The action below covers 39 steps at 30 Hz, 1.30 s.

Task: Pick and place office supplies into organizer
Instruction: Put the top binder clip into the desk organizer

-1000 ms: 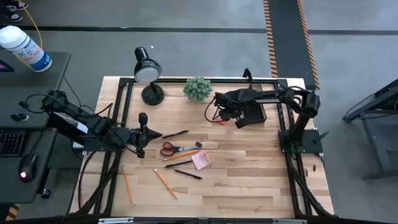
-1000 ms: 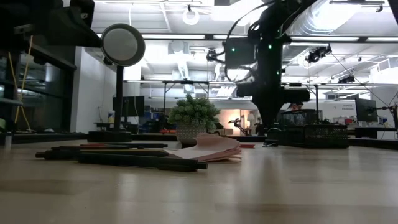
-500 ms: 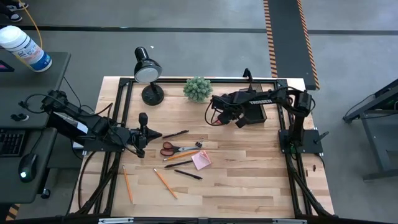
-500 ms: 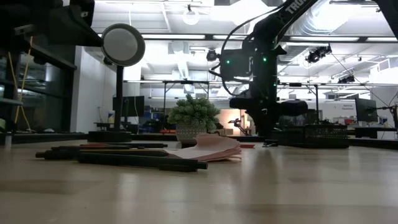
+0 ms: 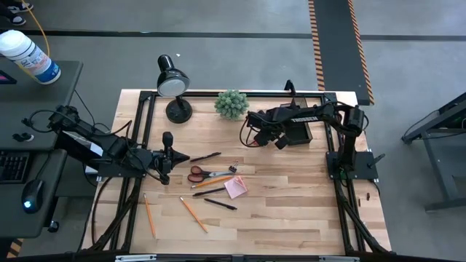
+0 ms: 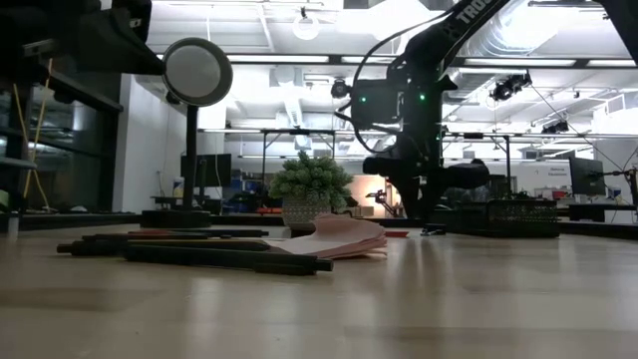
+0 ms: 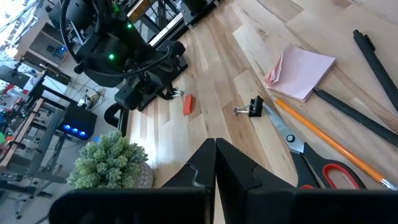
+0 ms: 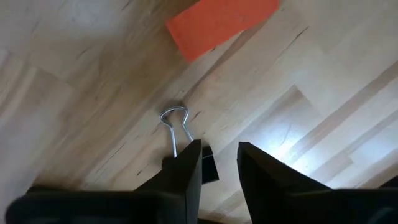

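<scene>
Beside the black mesh organizer, right pincer parted over a small black binder clip.
Straddle its body squarely, then clench; left pincer clenched, idle.

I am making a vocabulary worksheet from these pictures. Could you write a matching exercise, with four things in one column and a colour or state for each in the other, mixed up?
Column A
1. sticky-note pad
2. plant
3. left gripper
4. right gripper

Column B
a. fingers apart, close over a binder clip
b. pink, lying among pens and pencils
c. shut, holding nothing
d. green, beside the desk lamp

Pairs: 1-b, 2-d, 3-c, 4-a
</scene>
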### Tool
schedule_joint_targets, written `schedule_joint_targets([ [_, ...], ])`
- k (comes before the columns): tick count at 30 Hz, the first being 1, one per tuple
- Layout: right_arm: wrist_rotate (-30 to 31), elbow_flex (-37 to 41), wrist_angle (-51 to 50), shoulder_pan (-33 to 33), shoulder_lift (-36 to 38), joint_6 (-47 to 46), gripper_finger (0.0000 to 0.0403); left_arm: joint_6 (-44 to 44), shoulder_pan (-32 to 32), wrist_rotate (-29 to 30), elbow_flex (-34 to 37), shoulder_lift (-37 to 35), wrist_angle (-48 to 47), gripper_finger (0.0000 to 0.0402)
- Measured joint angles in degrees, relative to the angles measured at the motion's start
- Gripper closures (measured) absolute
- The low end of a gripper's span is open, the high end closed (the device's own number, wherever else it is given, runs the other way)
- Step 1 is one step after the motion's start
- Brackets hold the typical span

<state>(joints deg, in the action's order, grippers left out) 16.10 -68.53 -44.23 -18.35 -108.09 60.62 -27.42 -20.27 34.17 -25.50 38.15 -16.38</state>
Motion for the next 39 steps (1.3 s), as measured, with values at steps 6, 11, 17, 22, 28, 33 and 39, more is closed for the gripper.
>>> schedule_joint_targets([
  [6,-0.15,0.0,-0.11,0.0,0.0,0.09,0.0319,0.0,0.0,0.0,0.0,-0.02,-0.02,0.0401],
  [11,-0.24,0.0,-0.44,0.0,0.0,0.07,0.032,0.0,0.0,0.0,0.0,-0.02,-0.02,0.0401],
  [17,-0.11,0.01,-0.94,0.0,0.0,0.02,0.032,0.0,0.0,0.0,0.0,0.0,-0.02,0.0401],
  [22,-0.1,0.02,-1.39,-0.02,-1.33,0.04,0.032,0.0,0.0,0.0,0.0,-0.02,-0.04,0.0401],
  [28,0.56,-0.29,-1.14,0.08,-4.14,1.34,0.032,0.0,0.0,0.0,0.0,-0.01,-0.07,0.0401],
  [33,0.55,-0.22,-0.83,0.09,-4.77,1.37,0.0329,-0.97,0.02,0.02,0.0,-0.02,-0.07,0.0401],
  [39,-0.13,-0.13,-1.61,0.09,-4.85,1.03,0.0396,-1.36,0.0,0.0,0.0,-0.01,-0.04,0.0401],
])
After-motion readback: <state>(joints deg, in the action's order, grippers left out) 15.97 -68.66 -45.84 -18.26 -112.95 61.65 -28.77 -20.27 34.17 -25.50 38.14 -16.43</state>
